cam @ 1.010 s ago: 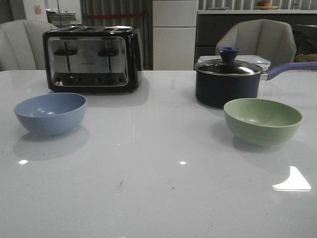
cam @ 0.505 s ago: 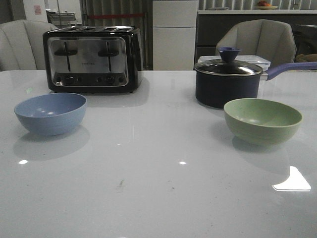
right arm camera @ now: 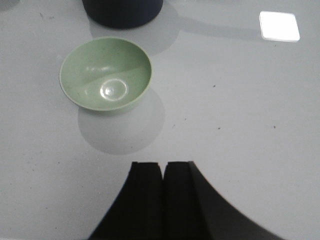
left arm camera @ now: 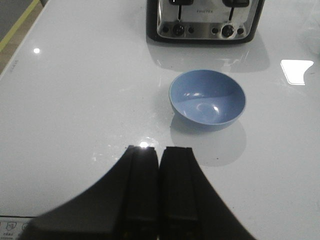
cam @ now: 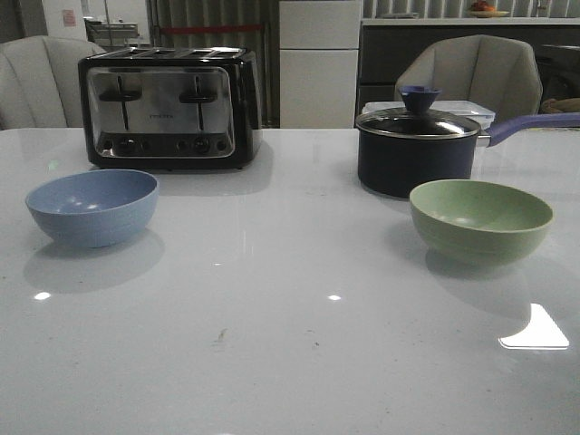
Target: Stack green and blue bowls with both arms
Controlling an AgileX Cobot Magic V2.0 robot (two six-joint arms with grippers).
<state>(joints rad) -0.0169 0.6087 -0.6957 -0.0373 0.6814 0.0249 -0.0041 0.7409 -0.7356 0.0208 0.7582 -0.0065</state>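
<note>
With both the left pincer (left arm camera: 159, 165) and right pincer (right arm camera: 164, 180) pressed together, we are risking shoving the blue bowl (cam: 91, 207) at frame left or green bowl (cam: 480, 220) at right across the slick tabletop (cam: 290, 344).

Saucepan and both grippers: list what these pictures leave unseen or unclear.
- Saucepan: the glass lid reflects, so contents are unreadable in the front view; the right wrist view's edge cuts it down to part of its wall.
- Left gripper and right gripper: absent from the front view; each wrist view shows only its own closed jaws.
- Toaster: label and dial markings too small to read.
</note>
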